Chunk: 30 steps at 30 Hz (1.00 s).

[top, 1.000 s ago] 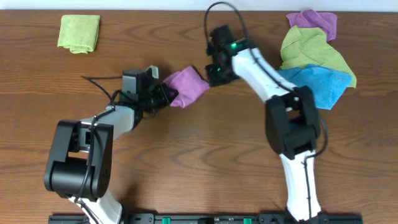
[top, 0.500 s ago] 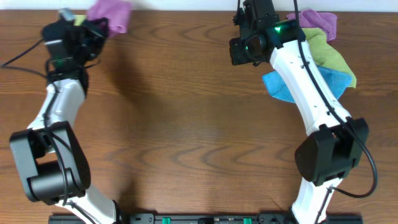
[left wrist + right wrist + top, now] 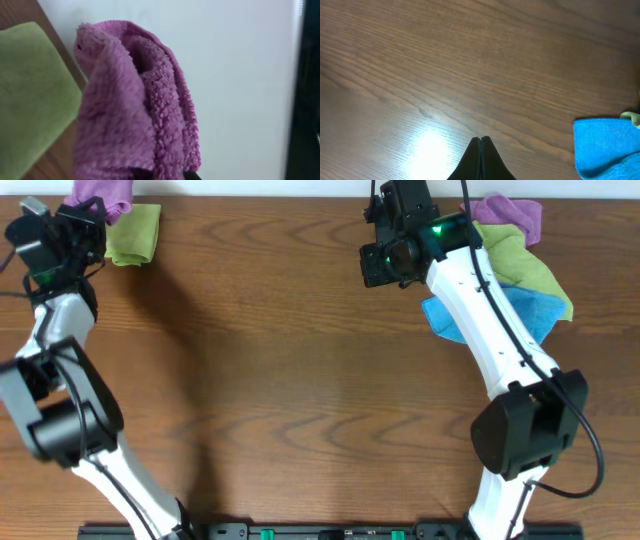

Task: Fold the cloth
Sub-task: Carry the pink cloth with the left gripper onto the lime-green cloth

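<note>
Left hand point(image 3: 80, 218) is closed on the pinkish-purple microfibre cloth point(image 3: 135, 110), pinched somewhere in the folds. Its fingertips are mostly buried under the fabric in the wrist view.

The cloth is at the far-left rear corner of the brown wooden worktop point(image 3: 300, 380). It's held up folded and drooping just beside the folded lime-green cloth point(image 3: 135, 232), with a white wall point(image 3: 240, 75) behind. Can't tell whether any of it touches the worktop.

Right hand point(image 3: 480, 150) is fully closed and empty, over bare wood near the blue microfibre cloth point(image 3: 605, 145). That cloth lies in the right-rear pile with a loose lime-green cloth point(image 3: 505, 255) and a darker violet cloth point(image 3: 510, 215).

Handling, as a judgement:
- Very light and limp, with no stiffness. A single pinch leaves it drooping, as here.
- The nubby pile gives plenty of friction, so slipping out of the fingers is unlikely.
- Not fragile.
- Likely to cling to itself and drag on the wood rather than slide flat.

Where to take hold:
- Not mid-cloth.
- To fold it afresh, it probably needs spreading flat on open worktop first.
- Then take two adjacent corners, one per hand, pinched close to the hem, and carry that edge over to the opposite one.
- No corner can be picked out in the folded cloth right now.

Risk: setting it down on the folded lime-green cloth and snagging both.
</note>
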Tool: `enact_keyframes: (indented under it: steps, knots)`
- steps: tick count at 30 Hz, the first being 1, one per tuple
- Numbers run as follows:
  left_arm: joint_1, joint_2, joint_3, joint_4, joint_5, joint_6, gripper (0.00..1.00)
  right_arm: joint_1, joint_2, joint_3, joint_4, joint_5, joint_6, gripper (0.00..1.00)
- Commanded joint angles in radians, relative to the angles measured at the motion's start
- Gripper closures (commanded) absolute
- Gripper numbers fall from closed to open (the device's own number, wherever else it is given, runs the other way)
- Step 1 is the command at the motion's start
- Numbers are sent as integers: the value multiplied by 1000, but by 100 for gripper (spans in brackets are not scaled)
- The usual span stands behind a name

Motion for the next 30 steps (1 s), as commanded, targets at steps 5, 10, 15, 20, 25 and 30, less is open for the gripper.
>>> enact_keyframes:
  steps: [5,10,15,20,25,30]
  knots:
    - [-1,197,212,8,87,-44,94,8,-4,13,-6,13,21,99]
    - [0,278,255,-26,71,-68,94,8,-4,13,-5,30,39,98]
    - [-1,323,255,-48,71,-77,94,8,-4,13,-3,30,39,98]
    - [-1,336,255,-83,73,-70,94,8,-4,13,-3,29,53,98]
    - [0,336,255,-104,97,-71,10,9,-4,13,-3,29,54,99]
    - [16,336,255,-127,146,-82,5,10,-4,13,-4,29,61,99]
